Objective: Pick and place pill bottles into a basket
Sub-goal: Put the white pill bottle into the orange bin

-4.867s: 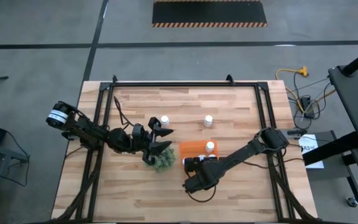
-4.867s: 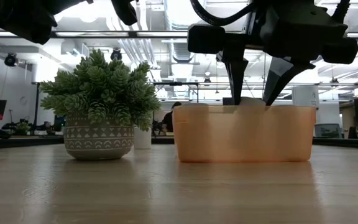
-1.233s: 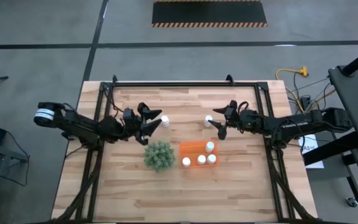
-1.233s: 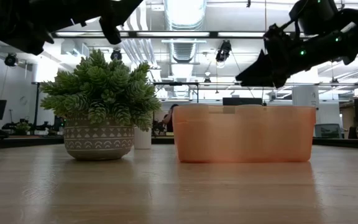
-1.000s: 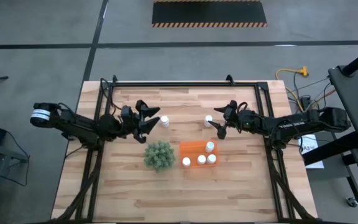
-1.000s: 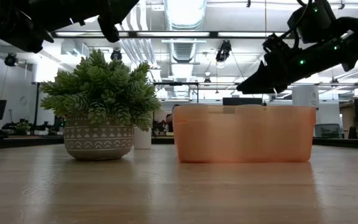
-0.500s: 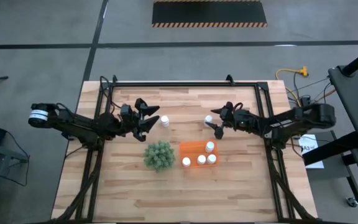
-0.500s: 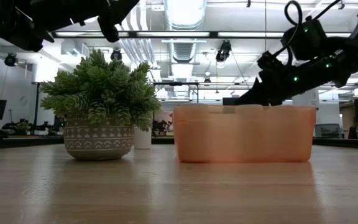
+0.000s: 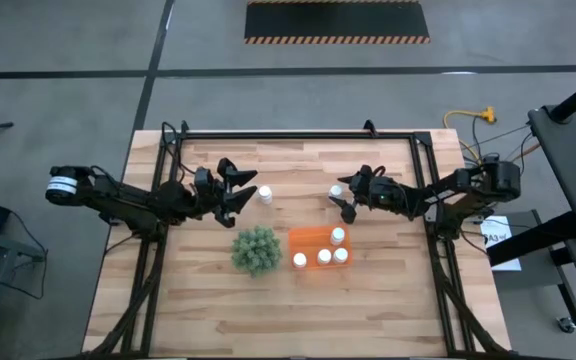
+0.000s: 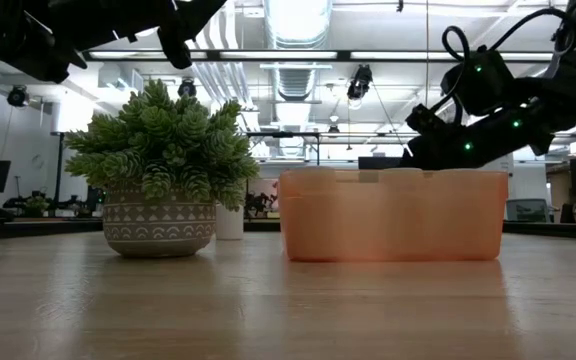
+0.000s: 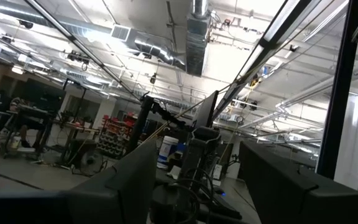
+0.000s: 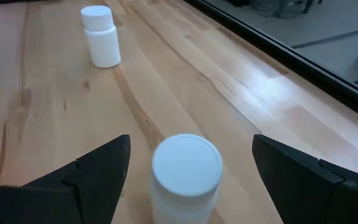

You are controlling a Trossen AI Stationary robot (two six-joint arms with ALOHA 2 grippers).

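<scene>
Two white pill bottles stand upright on the wooden table, one (image 9: 264,194) left of the other (image 9: 337,191). My right gripper (image 9: 346,195) is open, low over the right bottle; in the right wrist view its fingers stand on either side of the bottle's cap (image 12: 186,165) without touching. My left gripper (image 9: 243,190) is open just left of the other bottle, tipped up toward the room (image 11: 197,149), with nothing between its fingers. The orange basket (image 9: 308,240) holds several bottles.
A green spiky plant (image 9: 256,250) in a patterned pot (image 10: 158,225) stands just left of the basket (image 10: 393,215). A black frame runs along the table's left, right and far edges. Bare wood lies toward the near edge.
My right gripper has moved level toward the table's far edge, closing in on the right bottle until its open fingers flank the cap. The bottles have stayed in place.
</scene>
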